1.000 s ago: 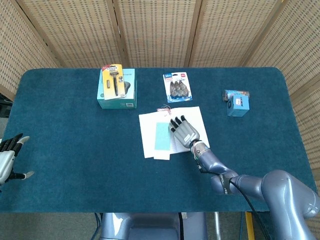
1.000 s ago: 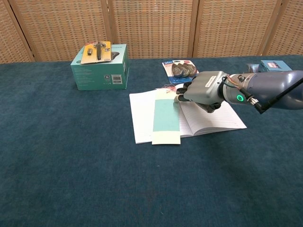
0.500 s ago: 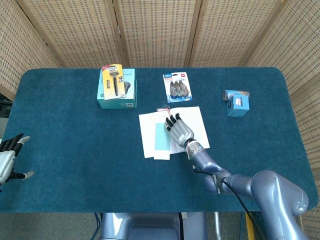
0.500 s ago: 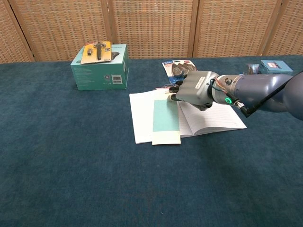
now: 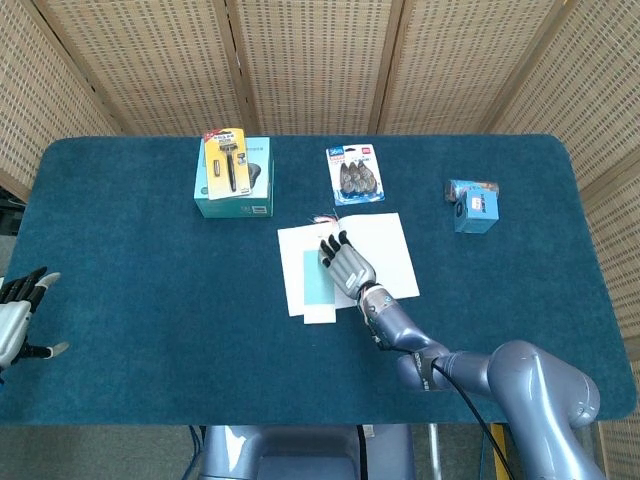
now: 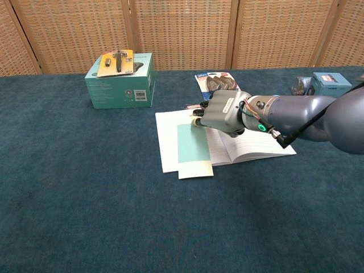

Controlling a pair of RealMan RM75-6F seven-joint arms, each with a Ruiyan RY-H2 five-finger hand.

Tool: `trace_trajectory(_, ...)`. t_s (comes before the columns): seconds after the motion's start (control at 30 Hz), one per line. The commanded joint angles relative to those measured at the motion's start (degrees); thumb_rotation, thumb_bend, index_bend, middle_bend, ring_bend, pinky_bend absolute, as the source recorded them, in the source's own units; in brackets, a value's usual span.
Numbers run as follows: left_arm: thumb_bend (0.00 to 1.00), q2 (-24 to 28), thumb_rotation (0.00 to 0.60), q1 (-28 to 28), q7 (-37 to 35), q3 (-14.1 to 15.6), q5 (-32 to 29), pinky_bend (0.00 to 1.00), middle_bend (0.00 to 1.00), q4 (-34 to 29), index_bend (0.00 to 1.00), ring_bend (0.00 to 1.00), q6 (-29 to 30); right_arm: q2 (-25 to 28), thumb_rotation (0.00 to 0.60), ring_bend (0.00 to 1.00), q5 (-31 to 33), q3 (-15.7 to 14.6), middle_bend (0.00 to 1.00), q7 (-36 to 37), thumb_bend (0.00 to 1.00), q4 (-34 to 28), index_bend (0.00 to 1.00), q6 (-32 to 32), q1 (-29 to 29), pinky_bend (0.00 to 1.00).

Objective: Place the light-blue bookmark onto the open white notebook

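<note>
Your right hand (image 6: 223, 111) lies flat, fingers spread and gripping nothing, fingertips on the top edge of the bookmark (image 6: 193, 147), which lies on the notebook's (image 6: 259, 145) left page, lower end overhanging; your left hand (image 5: 15, 312) hangs open, empty, well apart.

My right hand (image 6: 223, 111) flat on open notebook (image 6: 239, 145), fingertips touching light-blue bookmark (image 6: 193, 147) overhanging notebook's near edge

Your right hand (image 5: 345, 264) lies flat mid-frame, fingers extended toward the upper left. Your left hand (image 5: 17, 312) sits at the left edge, fingers spread.
</note>
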Motion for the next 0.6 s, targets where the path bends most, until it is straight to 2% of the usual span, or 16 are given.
trace_trajectory(0.03, 0.00, 0.0, 0.600, 0.0, -0.1, 0.0, 0.0, 0.00, 0.00, 0.0, 0.00, 0.00, 0.0, -0.2, 0.600, 0.00, 0.1, 0.1, 0.00, -0.4, 1.00, -0.1, 0.00, 0.3, 0.3, 0.12)
trace_trajectory(0.2, 0.00, 0.1, 0.600, 0.1, -0.4, 0.0, 0.0, 0.00, 0.00, 0.1, 0.00, 0.00, 0.1, -0.2, 0.600, 0.00, 0.1, 0.0, 0.00, -0.9, 1.00, -0.2, 0.00, 0.8, 0.4, 0.12)
trace_trajectory(0.37, 0.00, 0.1, 0.600, 0.1, -0.6, 0.0, 0.1, 0.00, 0.00, 0.3, 0.00, 0.00, 0.0, 0.9, 0.600, 0.00, -2.8, 0.6, 0.00, 1.2, 1.00, -1.2, 0.00, 2.7, -0.4, 0.12)
trace_trajectory(0.47, 0.00, 0.0, 0.600, 0.0, -0.6, 0.0, 0.2, 0.00, 0.00, 0.3, 0.00, 0.00, 0.0, 3.4, 0.600, 0.00, -5.9, 1.1, 0.00, 4.6, 1.00, -4.6, 0.00, 3.7, -1.5, 0.12)
trace_trajectory(0.6, 0.00, 0.0, 0.600, -0.1, -0.3, 0.1, 0.4, 0.00, 0.00, 0.2, 0.00, 0.00, -0.2, 9.1, 0.600, 0.00, -13.2, -0.2, 0.00, 10.9, 1.00, -12.3, 0.00, 3.9, -3.9, 0.12)
